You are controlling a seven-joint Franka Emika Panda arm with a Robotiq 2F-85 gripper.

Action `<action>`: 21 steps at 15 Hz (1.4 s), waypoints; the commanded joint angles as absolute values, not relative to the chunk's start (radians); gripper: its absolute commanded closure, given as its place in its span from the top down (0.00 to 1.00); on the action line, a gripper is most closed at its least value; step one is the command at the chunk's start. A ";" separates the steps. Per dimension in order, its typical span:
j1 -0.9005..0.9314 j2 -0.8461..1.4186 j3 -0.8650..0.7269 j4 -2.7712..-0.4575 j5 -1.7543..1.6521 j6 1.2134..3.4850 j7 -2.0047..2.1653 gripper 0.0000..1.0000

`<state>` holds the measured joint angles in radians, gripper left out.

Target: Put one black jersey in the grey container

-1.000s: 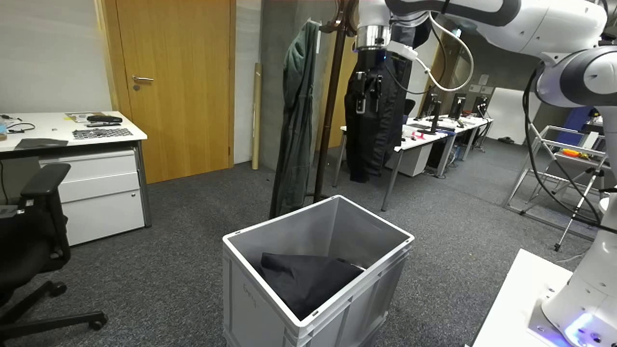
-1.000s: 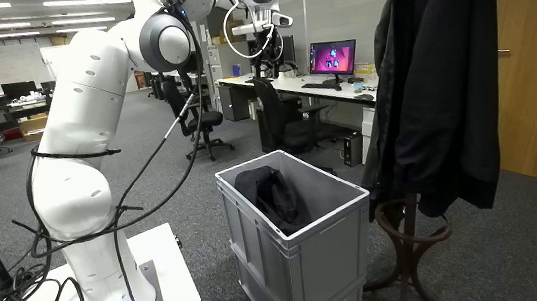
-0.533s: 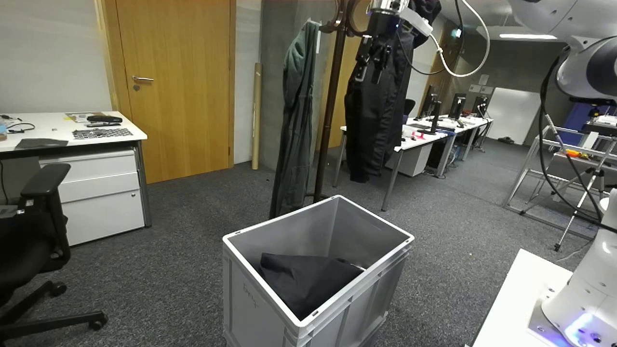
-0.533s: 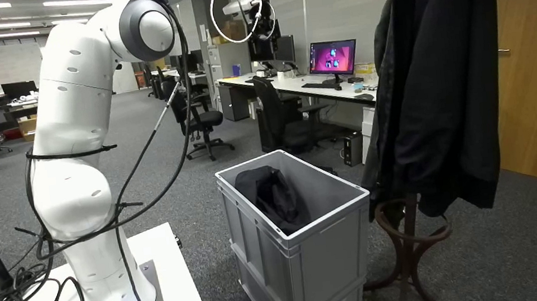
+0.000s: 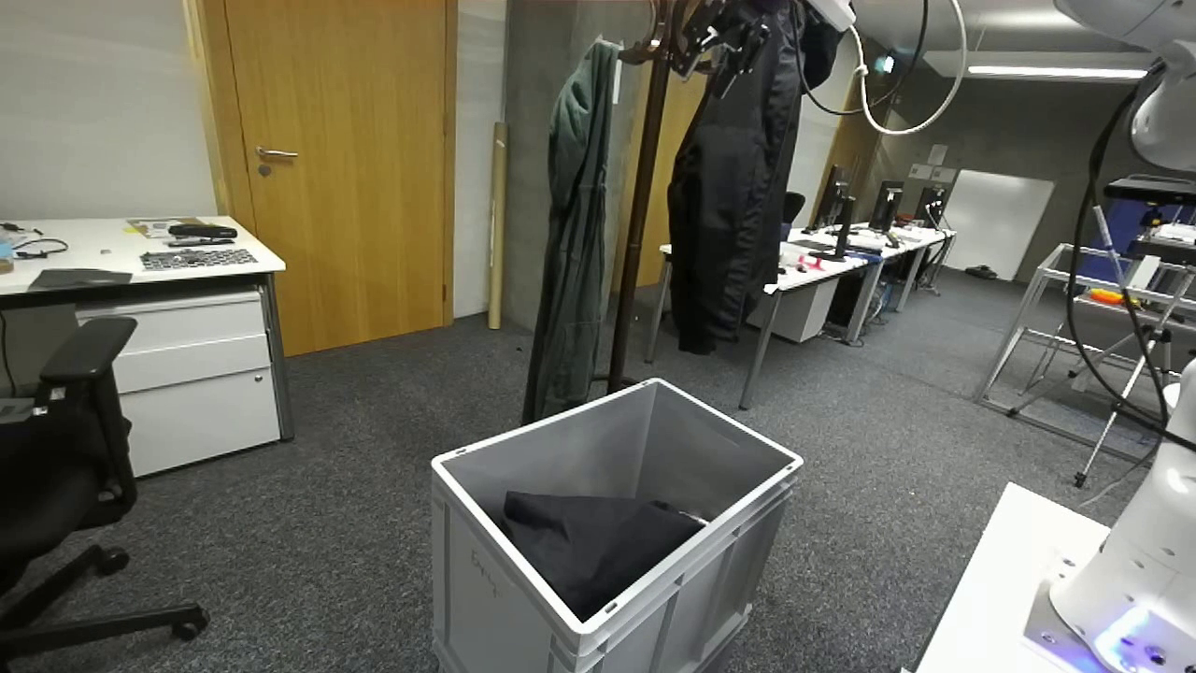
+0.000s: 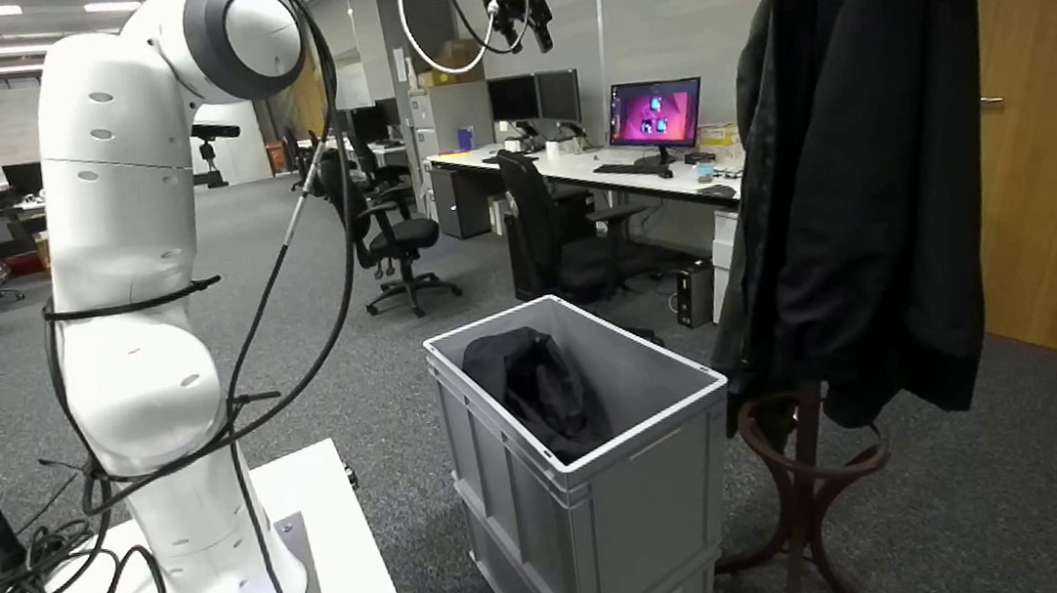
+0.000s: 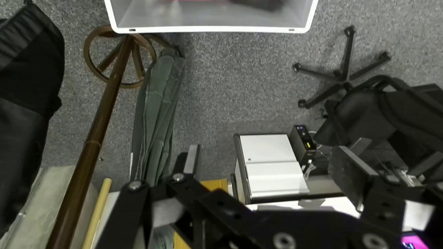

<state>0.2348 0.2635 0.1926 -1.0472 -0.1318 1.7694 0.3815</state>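
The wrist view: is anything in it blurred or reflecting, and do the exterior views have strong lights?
Wrist view: the gripper looks soft in its nearest parts, and the crate seems to show pale reflections inside; both exterior views: ceiling lights shine white, and the robot base glows partly blue.

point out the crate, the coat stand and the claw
Crate (image 6: 648,500): in an exterior view, on its outer end wall.
Coat stand (image 7: 105,103): in the wrist view, on its brown pole.
Claw (image 7: 265,150): in the wrist view, midway between its fingertips.

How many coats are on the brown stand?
2: a green coat left of the stand, a black coat right of it, in an exterior view. More may be hidden.
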 commanded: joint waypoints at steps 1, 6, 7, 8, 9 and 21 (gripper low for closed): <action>0.236 0.162 0.178 -1.191 -0.190 1.923 0.453 1.00; 0.232 0.094 0.175 -1.308 -0.252 2.087 0.550 1.00; 0.230 0.079 0.174 -1.330 -0.261 2.113 0.569 1.00; 0.229 0.063 0.173 -1.354 -0.266 2.136 0.586 1.00; 0.228 0.046 0.170 -1.377 -0.272 2.156 0.607 1.00; 0.228 -0.128 0.139 -1.586 -0.221 2.187 0.762 1.00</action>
